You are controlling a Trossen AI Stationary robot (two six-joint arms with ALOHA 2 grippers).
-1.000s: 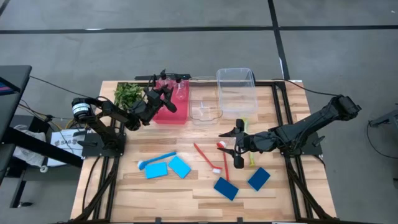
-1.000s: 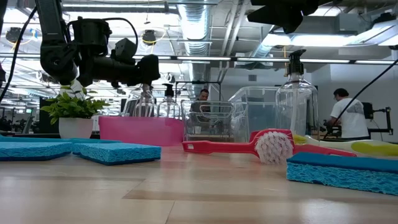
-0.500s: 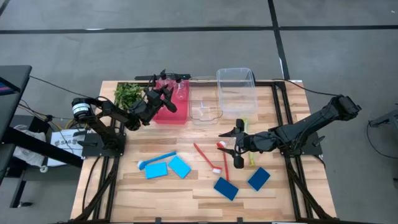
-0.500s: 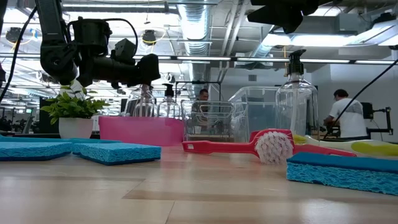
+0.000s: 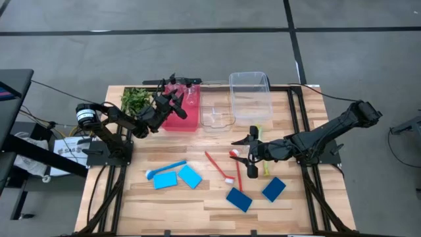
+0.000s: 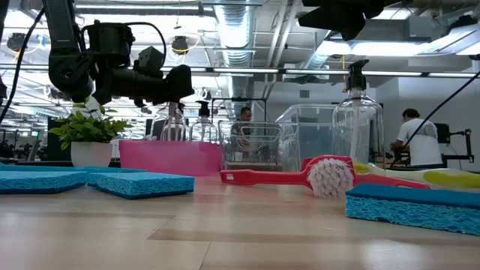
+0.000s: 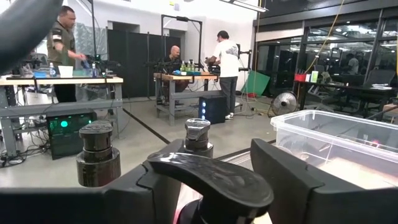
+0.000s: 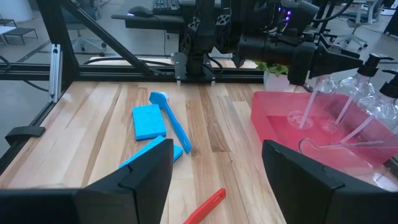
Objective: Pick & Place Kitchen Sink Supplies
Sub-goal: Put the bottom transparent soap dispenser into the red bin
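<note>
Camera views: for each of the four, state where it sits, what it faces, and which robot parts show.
High: overhead, straight down on table; both arms, left gripper over pink bin.
Low: table height, level across; brush, pink bin.
Left wrist: faces room; pump tops, own fingers.
Right wrist: faces sponges, pink bin; own fingers.
Shared: pink bin.

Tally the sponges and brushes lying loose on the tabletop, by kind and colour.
Light-blue sponges: 2
Dark-blue sponges: 2
Red brushes: 2
Blue brush: 1
Yellow-green brush: 1
Total: 8
</note>
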